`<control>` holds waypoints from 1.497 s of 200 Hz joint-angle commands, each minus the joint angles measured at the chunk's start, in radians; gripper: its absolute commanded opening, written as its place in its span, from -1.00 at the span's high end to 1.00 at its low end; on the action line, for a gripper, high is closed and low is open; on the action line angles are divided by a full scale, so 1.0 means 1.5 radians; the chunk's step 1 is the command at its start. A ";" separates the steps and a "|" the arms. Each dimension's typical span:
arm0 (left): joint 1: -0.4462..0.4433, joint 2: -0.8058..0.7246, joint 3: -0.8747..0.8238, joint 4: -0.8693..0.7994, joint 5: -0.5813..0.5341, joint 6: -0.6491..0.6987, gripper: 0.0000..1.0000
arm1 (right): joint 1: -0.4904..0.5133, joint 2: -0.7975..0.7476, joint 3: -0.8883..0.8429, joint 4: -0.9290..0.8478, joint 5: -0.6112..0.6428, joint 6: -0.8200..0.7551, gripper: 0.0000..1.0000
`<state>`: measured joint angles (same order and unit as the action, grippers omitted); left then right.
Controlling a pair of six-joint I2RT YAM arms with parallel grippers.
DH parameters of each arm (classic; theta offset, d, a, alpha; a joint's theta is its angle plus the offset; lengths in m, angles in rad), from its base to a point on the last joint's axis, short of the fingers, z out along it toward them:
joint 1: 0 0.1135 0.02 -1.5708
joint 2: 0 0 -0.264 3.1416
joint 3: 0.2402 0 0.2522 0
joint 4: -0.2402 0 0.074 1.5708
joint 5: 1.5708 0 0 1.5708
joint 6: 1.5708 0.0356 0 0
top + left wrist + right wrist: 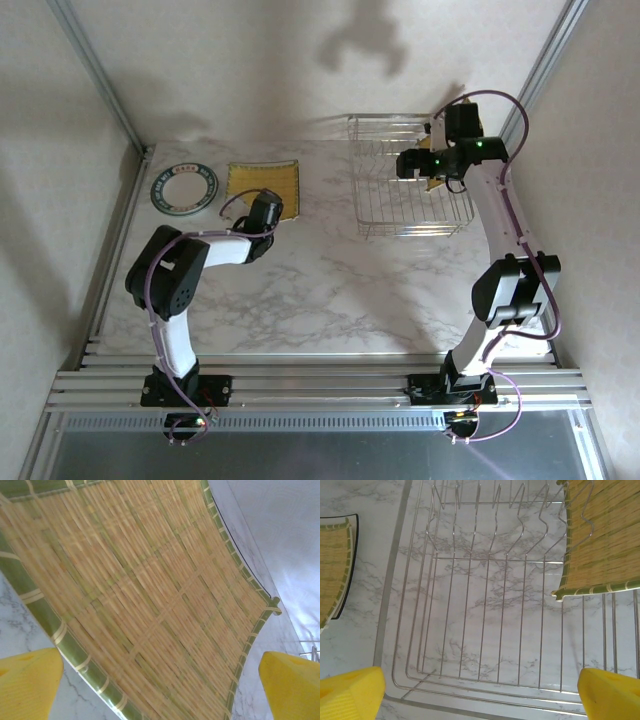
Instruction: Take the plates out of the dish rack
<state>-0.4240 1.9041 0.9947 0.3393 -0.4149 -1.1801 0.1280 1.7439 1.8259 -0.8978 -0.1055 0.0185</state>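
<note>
The silver wire dish rack (410,195) stands at the back right of the marble table. One square mustard-yellow plate (602,535) with a green rim stands on edge in the rack (485,630), at its upper right in the right wrist view. My right gripper (480,695) hovers open above the rack's bare floor, holding nothing. A second square mustard plate (263,182) lies flat on the table, beside a round white plate with a teal rim (184,188). My left gripper (264,202) hangs open just over that square plate (150,580), yellow fingertips (27,687) spread wide and apart from it.
Aluminium frame rails (320,385) run along the near edge and up both sides. The square plate on the table (332,575) lies to the left of the rack in the right wrist view, across a grey seam (390,580).
</note>
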 commanded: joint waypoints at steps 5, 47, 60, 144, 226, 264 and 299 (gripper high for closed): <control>-0.001 0.021 0.021 -0.007 0.000 0.016 -1.00 | -0.010 -0.030 -0.005 0.003 -0.002 0.000 -0.98; 0.004 0.029 0.027 -0.004 0.003 0.025 -1.00 | -0.015 -0.028 -0.001 -0.001 -0.001 -0.001 -0.98; 0.004 0.028 0.029 -0.003 0.007 0.029 -0.99 | -0.017 -0.029 -0.003 0.003 -0.002 0.000 -0.98; 0.029 -0.190 0.035 -0.113 0.057 0.439 -0.99 | -0.077 0.089 0.167 -0.043 0.057 0.006 -0.98; 0.185 -0.063 0.433 -0.603 0.293 0.766 -0.99 | -0.126 0.200 0.257 -0.005 0.189 0.006 -0.98; 0.206 0.002 0.500 -0.642 0.321 0.795 -0.99 | -0.152 0.234 0.279 0.005 0.168 0.007 -0.98; 0.219 0.039 0.526 -0.642 0.335 0.799 -0.99 | -0.170 0.290 0.348 -0.002 0.118 0.014 -0.98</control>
<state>-0.1154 1.9427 1.7283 -0.5724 0.0467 -0.0223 -0.1120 2.1246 2.2494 -0.9085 0.1249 0.0223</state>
